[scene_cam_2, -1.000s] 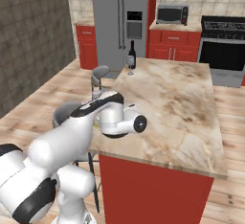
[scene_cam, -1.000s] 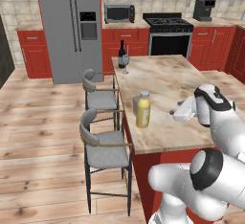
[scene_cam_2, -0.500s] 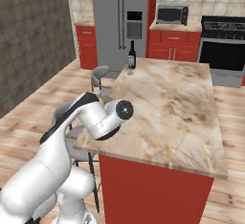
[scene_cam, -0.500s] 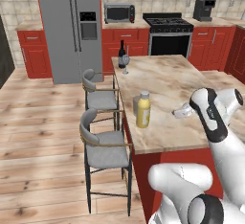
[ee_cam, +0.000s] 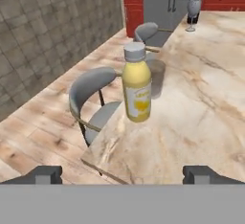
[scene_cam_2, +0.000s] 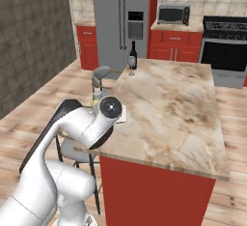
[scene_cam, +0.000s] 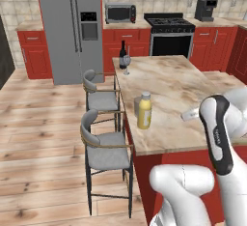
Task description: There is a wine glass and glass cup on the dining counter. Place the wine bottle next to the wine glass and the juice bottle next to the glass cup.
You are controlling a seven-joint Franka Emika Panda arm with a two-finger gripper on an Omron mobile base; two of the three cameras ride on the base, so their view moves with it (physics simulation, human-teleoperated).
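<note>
Juice bottle (ee_cam: 137, 86) upright at centre of hand view, near dining counter (ee_cam: 201, 122) edge, glass cup (ee_cam: 156, 71) just behind it – touching or not, cannot tell. Gripper (ee_cam: 123, 174) spread wide, fingertips (ee_cam: 45, 174) in bottom corners, pinching nothing, short of bottle. Left base view: juice bottle (scene_cam: 144, 110) mid-frame beside glass cup (scene_cam: 138, 106); wine bottle (scene_cam: 123, 55) and wine glass (scene_cam: 127, 64) side by side at counter's far corner, upper centre. Two grey stools (scene_cam: 107, 148) along counter's left side. Same wine pair, top centre of right base view (scene_cam_2: 133, 55)
</note>
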